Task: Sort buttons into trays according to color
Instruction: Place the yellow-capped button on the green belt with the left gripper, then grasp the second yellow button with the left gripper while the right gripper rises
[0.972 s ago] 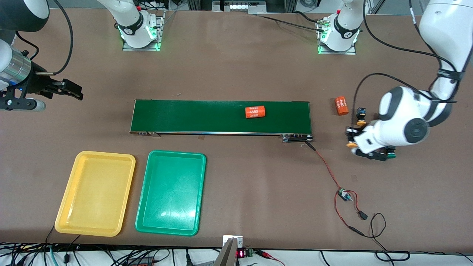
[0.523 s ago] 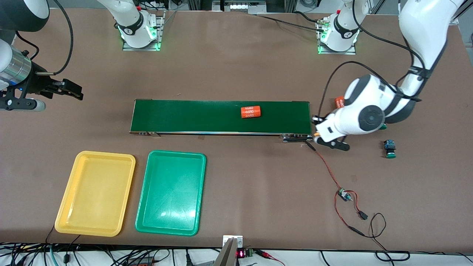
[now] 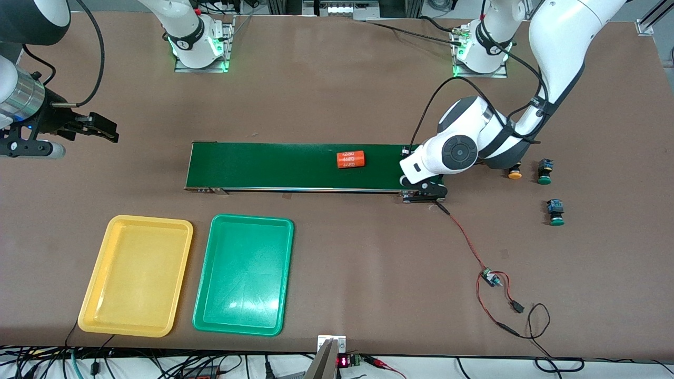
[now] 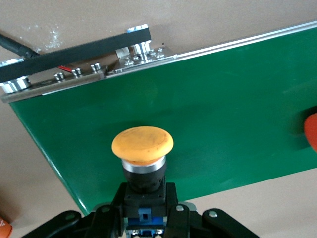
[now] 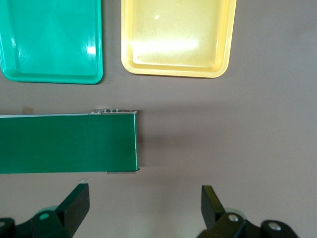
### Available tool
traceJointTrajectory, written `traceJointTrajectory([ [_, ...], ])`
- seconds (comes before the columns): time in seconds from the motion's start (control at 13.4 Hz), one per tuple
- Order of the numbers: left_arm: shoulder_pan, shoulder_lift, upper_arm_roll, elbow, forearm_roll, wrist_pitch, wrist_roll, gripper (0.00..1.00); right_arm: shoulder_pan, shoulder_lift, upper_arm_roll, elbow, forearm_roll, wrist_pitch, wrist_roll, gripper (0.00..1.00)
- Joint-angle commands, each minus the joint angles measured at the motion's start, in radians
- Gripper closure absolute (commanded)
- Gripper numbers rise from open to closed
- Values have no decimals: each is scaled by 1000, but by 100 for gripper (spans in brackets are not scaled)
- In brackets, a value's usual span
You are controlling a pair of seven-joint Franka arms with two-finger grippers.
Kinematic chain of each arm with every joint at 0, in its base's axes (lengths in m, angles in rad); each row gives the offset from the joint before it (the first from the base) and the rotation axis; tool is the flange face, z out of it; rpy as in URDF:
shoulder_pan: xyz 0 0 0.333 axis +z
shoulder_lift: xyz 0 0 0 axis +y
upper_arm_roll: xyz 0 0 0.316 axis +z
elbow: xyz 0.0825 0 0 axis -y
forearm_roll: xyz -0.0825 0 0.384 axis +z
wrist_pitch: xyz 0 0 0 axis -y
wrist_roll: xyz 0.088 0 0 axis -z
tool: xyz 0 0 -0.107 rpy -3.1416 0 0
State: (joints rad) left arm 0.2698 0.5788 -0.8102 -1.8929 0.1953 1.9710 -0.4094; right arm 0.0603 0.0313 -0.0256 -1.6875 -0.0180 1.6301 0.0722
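Observation:
My left gripper (image 3: 421, 185) is shut on an orange-yellow button (image 4: 142, 144) and holds it over the conveyor belt's (image 3: 295, 166) end toward the left arm; the hand hides that button in the front view. In the left wrist view the gripper (image 4: 145, 210) clamps the button's black-and-blue body. Another orange-yellow button (image 3: 514, 172) and two green buttons (image 3: 544, 172) (image 3: 554, 212) sit on the table at the left arm's end. The yellow tray (image 3: 136, 273) and green tray (image 3: 243, 273) lie empty. My right gripper (image 3: 102, 131) waits open off the belt's other end.
An orange numbered cylinder (image 3: 350, 159) lies on the belt. A red wire with a small board (image 3: 489, 276) trails from the belt's motor end toward the front camera. The right wrist view shows the open gripper (image 5: 143, 208), the belt end (image 5: 67, 144) and both trays (image 5: 176, 37).
My left gripper has carried the orange-yellow button from the group of buttons to over the belt's end. The cylinder on the belt has drifted toward the right arm's end. The right arm has not moved.

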Motion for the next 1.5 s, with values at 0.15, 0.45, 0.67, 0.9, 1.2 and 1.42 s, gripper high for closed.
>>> traceJointTrajectory([
  [0.15, 25, -13, -1, 12, -8, -36, -2, 0, 1, -4, 0, -3, 12, -3, 0, 0],
  [0.45, 74, -57, -9, 102, -8, -174, -2, 0, 3, -4, 0, -3, 12, -6, 0, 0],
  [0.67, 115, -57, -1, 202, 4, -311, 4, 0, 3, -4, 0, -3, 12, -7, 0, 0],
  [0.9, 236, -50, 6, 207, 7, -369, 9, 0, 4, -5, 0, -3, 12, -7, 0, 0],
  [1.2, 293, -34, 89, 178, 114, -419, 67, 0, 4, -4, 1, -3, 12, -4, 0, 0],
  [1.42, 354, 6, 95, 106, 193, -400, 113, 0, 4, -4, 1, -5, 13, -3, 0, 0],
])
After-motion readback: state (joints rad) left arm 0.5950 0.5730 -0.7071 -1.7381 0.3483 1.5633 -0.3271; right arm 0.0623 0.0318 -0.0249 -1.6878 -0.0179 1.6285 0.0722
